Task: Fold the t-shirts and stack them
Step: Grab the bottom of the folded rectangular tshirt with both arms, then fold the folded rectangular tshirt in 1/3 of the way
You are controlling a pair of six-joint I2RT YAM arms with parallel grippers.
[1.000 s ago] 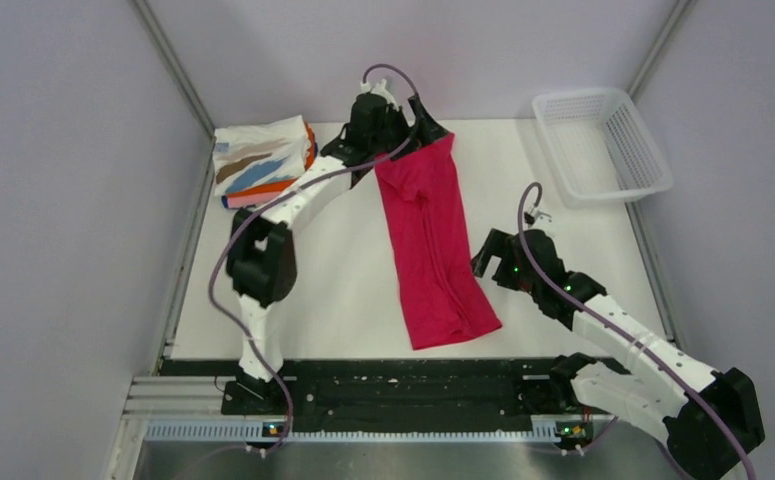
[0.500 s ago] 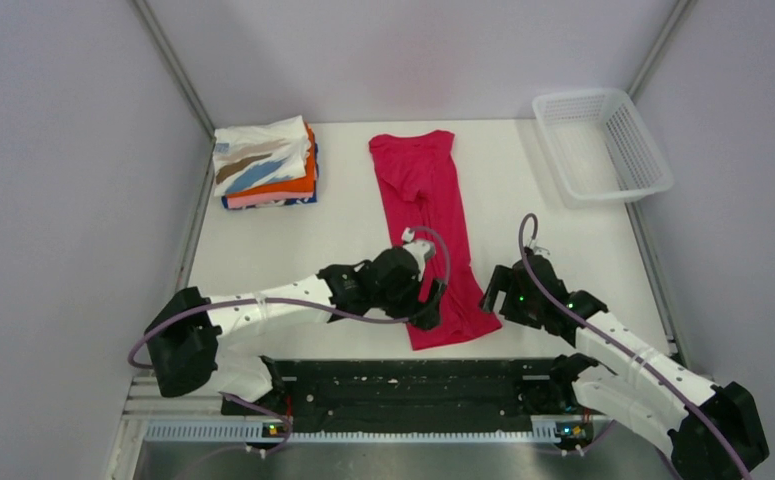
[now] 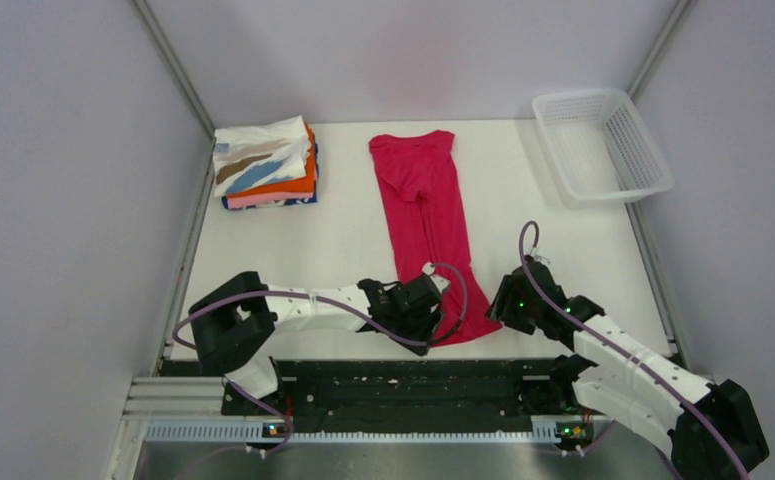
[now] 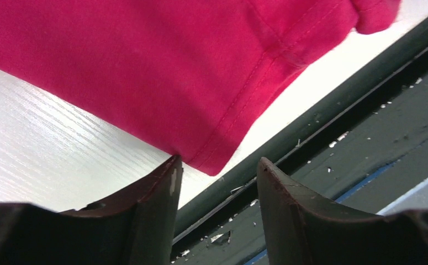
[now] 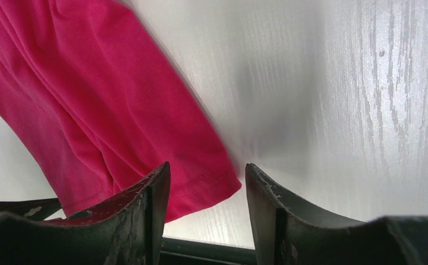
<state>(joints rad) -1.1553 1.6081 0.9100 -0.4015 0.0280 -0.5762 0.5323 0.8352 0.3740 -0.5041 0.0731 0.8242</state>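
Plainly, the left fingers point(image 4: 145, 221) stand apart with nothing between them. The near left corner of the magenta shirt point(image 4: 162, 72) lies on the table point(image 4: 46, 160) just ahead of the gap, unpinched. The right fingers point(image 5: 280, 221) are spread too. The shirt's other near corner sits at their gap, partly behind one tip, and does not look clamped. Both pairs are low at the hem nearest the arms, close to the black rail point(image 4: 366, 110) along the table's edge.

Further out, the shirt runs as a long narrow strip from that hem to its collar end at the far side, flat but for a few creases. At the far left, well apart from it, sits a stack point(image 3: 263, 165) of folded shirts (white with tan and blue streaks on top, orange, pink and dark blue edges below). A white mesh basket point(image 3: 635, 150) stands at the far right.

By my reading, the stacked shirts are done and the magenta one is already narrowed lengthwise. The crosswise fold and the carry to the stack are left, and the fingers seem placed to take the hem corners for that fold.

Only the wrist views show the finger gaps and the stitched hem corners. The overhead view hides these under the wrists, yet it alone shows the shirt's whole length, the stack and the basket.
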